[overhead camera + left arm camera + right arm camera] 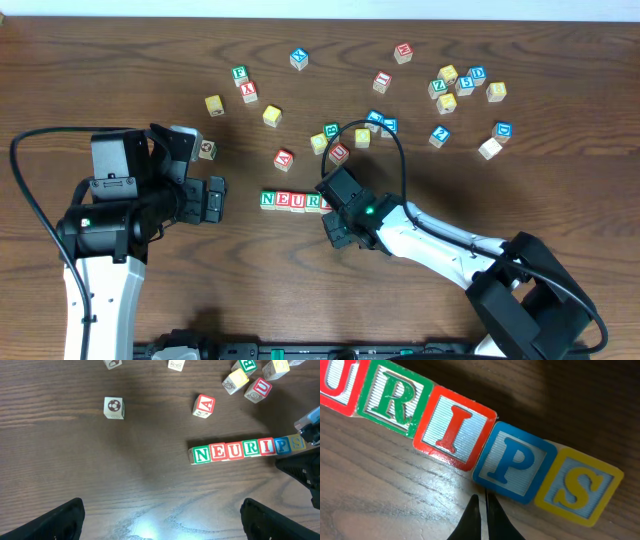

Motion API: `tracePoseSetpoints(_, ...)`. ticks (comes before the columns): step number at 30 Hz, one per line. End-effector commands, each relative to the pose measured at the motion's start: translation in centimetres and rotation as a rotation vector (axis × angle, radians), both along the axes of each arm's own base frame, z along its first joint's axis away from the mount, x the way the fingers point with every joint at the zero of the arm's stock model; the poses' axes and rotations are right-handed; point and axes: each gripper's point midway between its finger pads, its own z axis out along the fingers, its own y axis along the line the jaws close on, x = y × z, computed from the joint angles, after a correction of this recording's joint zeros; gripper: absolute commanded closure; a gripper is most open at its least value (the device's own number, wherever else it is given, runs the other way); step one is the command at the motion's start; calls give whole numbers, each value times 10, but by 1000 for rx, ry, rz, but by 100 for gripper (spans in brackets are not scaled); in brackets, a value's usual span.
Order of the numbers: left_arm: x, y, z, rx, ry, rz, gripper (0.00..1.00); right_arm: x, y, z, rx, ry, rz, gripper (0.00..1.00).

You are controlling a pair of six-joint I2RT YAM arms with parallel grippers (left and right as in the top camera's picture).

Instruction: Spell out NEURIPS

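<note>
Seven lettered cubes stand side by side in one row reading NEURIPS (247, 449), from the green N (201, 454) to the yellow S (298, 442). In the right wrist view the red I (454, 426), blue P (514, 464) and yellow S (580, 486) fill the frame. My right gripper (482, 507) is shut with nothing in it, its tips on the table at the near side of the P cube. In the overhead view it covers the row's right end (338, 200). My left gripper (162, 522) is open and empty, high over bare wood to the left of the N (268, 199).
Loose cubes lie behind the row: a red A (204, 406), a football picture cube (114, 407), a red U (258, 389), and several more scattered toward the back right (460, 85). A black cable (395, 140) arcs over the right arm.
</note>
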Motion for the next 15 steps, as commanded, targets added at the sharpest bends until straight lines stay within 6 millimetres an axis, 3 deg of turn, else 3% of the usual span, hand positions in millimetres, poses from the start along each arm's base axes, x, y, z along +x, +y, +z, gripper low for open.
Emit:
tracePoseSetpoints(1,2,-1,9,-1,-27,-12,2,0,-2,-4,-19,-7,-15,99)
tracePoseSetpoints(15,2,-1,9,-1,-27,-12,2,1,-3,-3,-23,-16,-18,99)
